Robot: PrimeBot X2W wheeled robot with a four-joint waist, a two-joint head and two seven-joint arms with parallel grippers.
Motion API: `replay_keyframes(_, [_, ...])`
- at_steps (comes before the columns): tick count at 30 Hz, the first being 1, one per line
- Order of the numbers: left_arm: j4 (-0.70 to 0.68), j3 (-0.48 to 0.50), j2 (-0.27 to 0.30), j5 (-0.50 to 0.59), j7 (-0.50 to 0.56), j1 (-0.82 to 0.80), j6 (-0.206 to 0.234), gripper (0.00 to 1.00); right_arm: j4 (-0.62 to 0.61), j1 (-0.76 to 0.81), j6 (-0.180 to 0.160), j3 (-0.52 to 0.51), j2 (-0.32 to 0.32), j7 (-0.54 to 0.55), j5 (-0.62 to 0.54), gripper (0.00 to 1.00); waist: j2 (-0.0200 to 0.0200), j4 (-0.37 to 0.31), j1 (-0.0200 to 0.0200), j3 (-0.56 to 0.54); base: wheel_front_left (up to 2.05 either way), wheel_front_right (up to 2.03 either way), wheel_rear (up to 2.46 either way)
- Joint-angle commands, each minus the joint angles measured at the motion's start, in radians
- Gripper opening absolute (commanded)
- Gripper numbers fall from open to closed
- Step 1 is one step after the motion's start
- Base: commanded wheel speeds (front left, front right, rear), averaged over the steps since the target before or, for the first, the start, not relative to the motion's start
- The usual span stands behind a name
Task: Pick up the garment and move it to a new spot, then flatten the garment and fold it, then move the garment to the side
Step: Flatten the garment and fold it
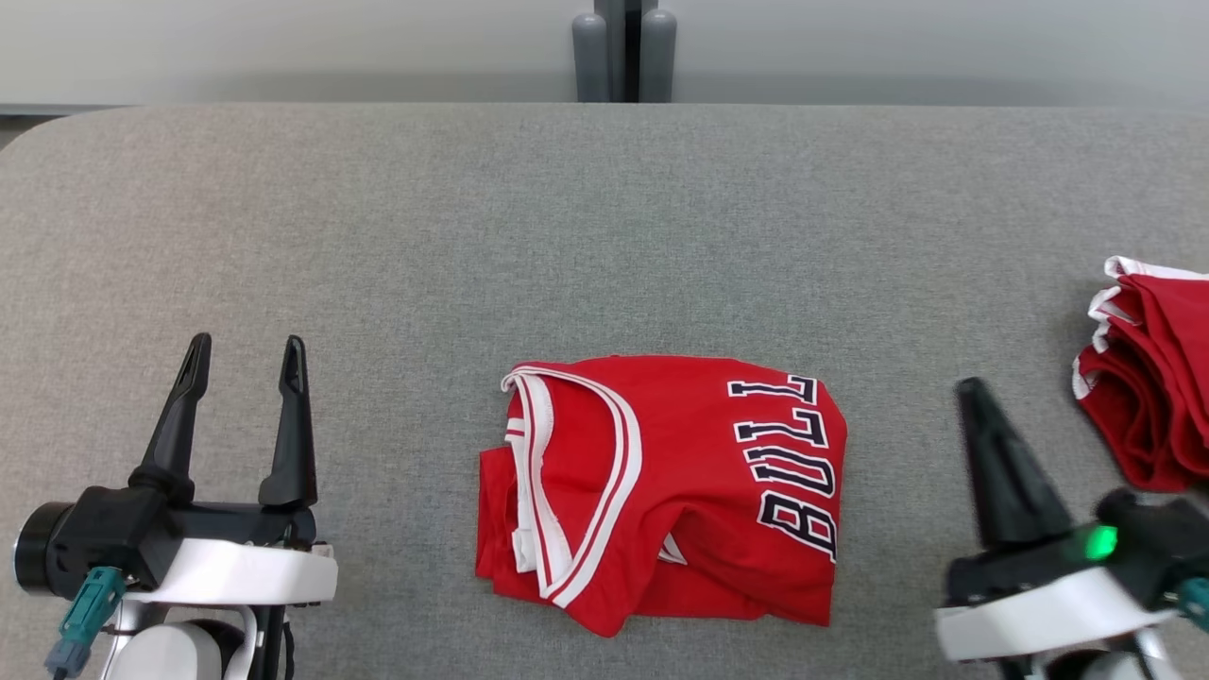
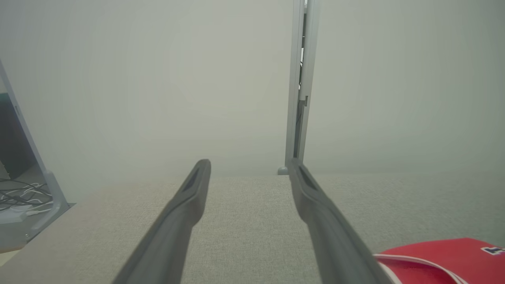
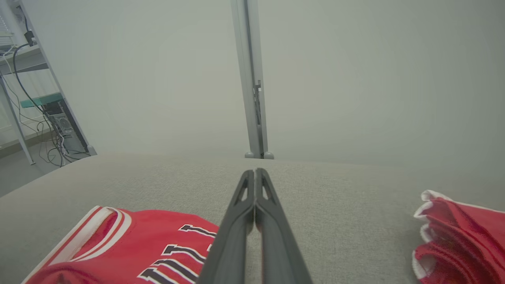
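The garment [image 1: 661, 491], a bright red jersey with white-and-red striped trim and dark block letters, lies loosely bunched up near the table's front middle. It also shows in the right wrist view [image 3: 130, 248] and at the lower right of the left wrist view [image 2: 442, 260]. My left gripper [image 1: 247, 354] stands open to the garment's left, fingers [image 2: 189, 205] well apart with nothing between them. To the garment's right, my right gripper [image 1: 973, 392] is shut, its two fingers [image 3: 244, 213] pressed together on nothing, above the bare cloth.
A grey fabric-covered table [image 1: 604, 236] spreads wide. A second pile of red cloth with white trim [image 1: 1152, 378] lies at the right edge, also in the right wrist view [image 3: 461, 240]. A grey post [image 1: 623, 52] stands behind the table's far edge.
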Motion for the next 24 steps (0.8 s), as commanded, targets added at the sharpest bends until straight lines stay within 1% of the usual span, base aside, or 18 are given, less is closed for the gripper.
replay_keyframes(1, [-0.002, -0.002, 0.000, -0.002, -0.006, -0.024, 0.007, 1.00, 0.019, -0.023, 0.001, 0.048, -0.012, -0.001, 0.017, 0.00, 0.0000, 0.008, 0.0000, 0.010, 0.00, 0.00, 0.00])
replay_keyframes(5, [0.009, -0.017, -0.004, -0.006, -0.012, -0.036, 0.004, 1.00, 0.093, -0.080, 0.001, 0.209, -0.026, -0.008, 0.047, 0.00, 0.0000, 0.024, 0.0000, 0.022, 0.00, 0.00, 0.00])
replay_keyframes(9, [0.018, -0.028, -0.006, -0.012, -0.019, -0.049, 0.002, 1.00, 0.182, -0.144, 0.000, 0.343, -0.037, -0.028, 0.088, 0.00, 0.0000, 0.039, 0.0000, 0.036, 0.00, 0.00, 0.00])
replay_keyframes(17, [0.042, -0.035, -0.008, -0.025, -0.033, -0.072, 0.000, 1.00, 0.408, -0.269, 0.001, 0.544, -0.034, -0.047, 0.155, 0.00, 0.0000, 0.054, 0.0000, 0.062, 0.00, 0.00, 0.00])
replay_keyframes(18, [0.042, -0.035, -0.008, -0.025, -0.033, -0.072, 0.000, 1.00, 0.408, -0.269, 0.001, 0.544, -0.034, -0.047, 0.155, 0.00, 0.0000, 0.054, 0.0000, 0.062, 0.00, 0.00, 0.00])
replay_keyframes(24, [0.057, -0.040, -0.007, -0.033, -0.040, -0.087, -0.004, 1.00, 0.553, -0.333, 0.001, 0.694, -0.026, -0.057, 0.207, 0.00, 0.0000, 0.060, 0.0000, 0.074, 0.00, 0.00, 0.00])
